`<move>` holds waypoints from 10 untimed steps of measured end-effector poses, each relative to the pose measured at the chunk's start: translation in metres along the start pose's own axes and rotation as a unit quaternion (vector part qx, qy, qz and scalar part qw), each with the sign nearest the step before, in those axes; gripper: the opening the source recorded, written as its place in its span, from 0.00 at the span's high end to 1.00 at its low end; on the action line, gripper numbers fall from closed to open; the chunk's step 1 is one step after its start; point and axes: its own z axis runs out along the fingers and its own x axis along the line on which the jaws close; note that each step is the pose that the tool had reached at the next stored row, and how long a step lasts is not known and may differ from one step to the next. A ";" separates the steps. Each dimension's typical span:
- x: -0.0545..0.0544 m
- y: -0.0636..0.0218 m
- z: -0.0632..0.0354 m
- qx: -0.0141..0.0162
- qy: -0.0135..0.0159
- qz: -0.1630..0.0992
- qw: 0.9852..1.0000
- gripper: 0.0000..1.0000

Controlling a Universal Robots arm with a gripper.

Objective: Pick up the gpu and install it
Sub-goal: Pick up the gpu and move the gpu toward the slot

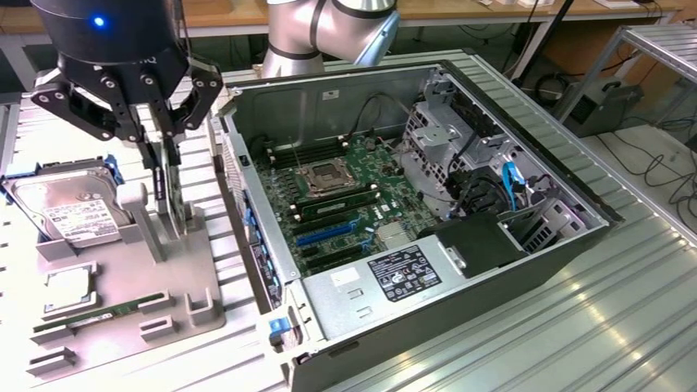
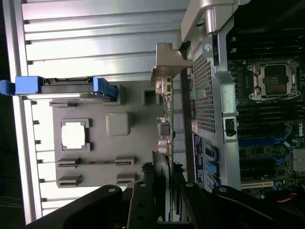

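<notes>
Black claw (image 1: 156, 143) narrow, pinching top edge of thin flat black gpu card w/ silver end bracket (image 2: 164, 133). Card hangs upright above grey plastic holder tray (image 1: 120, 286) beside open pc case (image 1: 490, 327). Looks light, stiff, easy to break, so grip bare edges.

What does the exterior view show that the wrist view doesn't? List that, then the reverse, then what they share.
The exterior view adds the arm's silver body, the labelled power supply and the blue cables by the drive bays. The wrist view adds the silver end bracket of the gpu and the case's perforated rear panel. Both share the gripper at the gpu, which hangs on edge above the grey fixture, the hard drive and the CPU socket.
</notes>
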 end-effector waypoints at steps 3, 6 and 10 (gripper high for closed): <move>0.000 0.0001 -0.0025 0.000 0.000 0.000 1.000 0.74; 0.000 0.0002 -0.0044 0.000 0.000 0.000 1.000 0.74; 0.000 0.0003 -0.0073 0.000 0.000 0.000 1.000 0.74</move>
